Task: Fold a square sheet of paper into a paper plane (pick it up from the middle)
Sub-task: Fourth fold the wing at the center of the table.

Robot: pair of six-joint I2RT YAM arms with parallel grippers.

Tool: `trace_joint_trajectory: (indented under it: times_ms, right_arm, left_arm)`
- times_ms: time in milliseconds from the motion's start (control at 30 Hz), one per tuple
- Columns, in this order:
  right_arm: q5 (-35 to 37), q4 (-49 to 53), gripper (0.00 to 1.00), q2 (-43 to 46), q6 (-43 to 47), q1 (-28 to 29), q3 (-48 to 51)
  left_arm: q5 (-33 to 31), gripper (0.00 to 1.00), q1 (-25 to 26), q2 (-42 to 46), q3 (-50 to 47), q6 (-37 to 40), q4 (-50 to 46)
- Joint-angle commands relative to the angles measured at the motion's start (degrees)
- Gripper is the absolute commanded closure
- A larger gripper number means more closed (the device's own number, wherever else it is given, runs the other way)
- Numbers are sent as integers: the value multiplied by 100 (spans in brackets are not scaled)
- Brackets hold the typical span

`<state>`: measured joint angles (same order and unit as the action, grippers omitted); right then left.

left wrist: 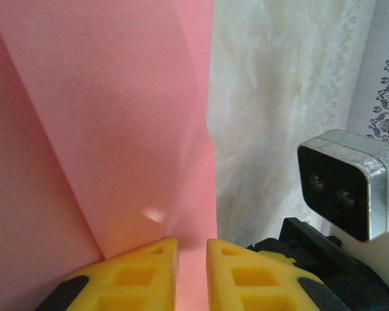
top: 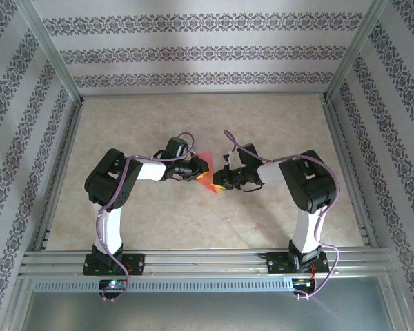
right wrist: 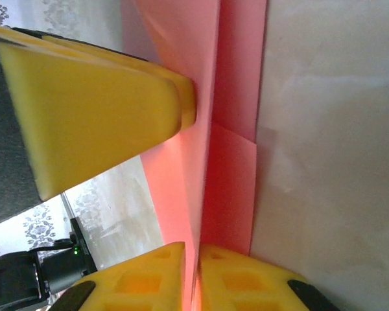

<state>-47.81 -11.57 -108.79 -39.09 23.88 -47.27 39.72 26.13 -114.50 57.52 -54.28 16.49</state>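
The square sheet of paper is pink-red and partly folded, resting on the middle of the table between both arms. In the left wrist view the paper spreads wide with a crease and runs down between my left gripper's yellow fingers. My left gripper presses on it from the left. In the right wrist view the layered paper stands on edge, and my right gripper straddles its lower edge, jaws almost touching. One finger of the left gripper presses on the sheet from the upper left. My right gripper meets the paper from the right.
The pale marbled tabletop lies under the arms, free all around them. Aluminium rails run along the near edge, and patterned walls close off the back and sides. The right wrist's camera housing shows close to the paper.
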Motion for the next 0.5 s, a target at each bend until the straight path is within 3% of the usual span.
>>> trace_joint_trajectory:
  times_ms: [0,467]
  right_arm:
    - [594,553,79,111,78,39,63]
    - [508,1023,74,889,-217,73,24]
  left_arm:
    - [-267,81,-47,-153,31,197,-726]
    - [-214,81,-42,-290,34,166,-768]
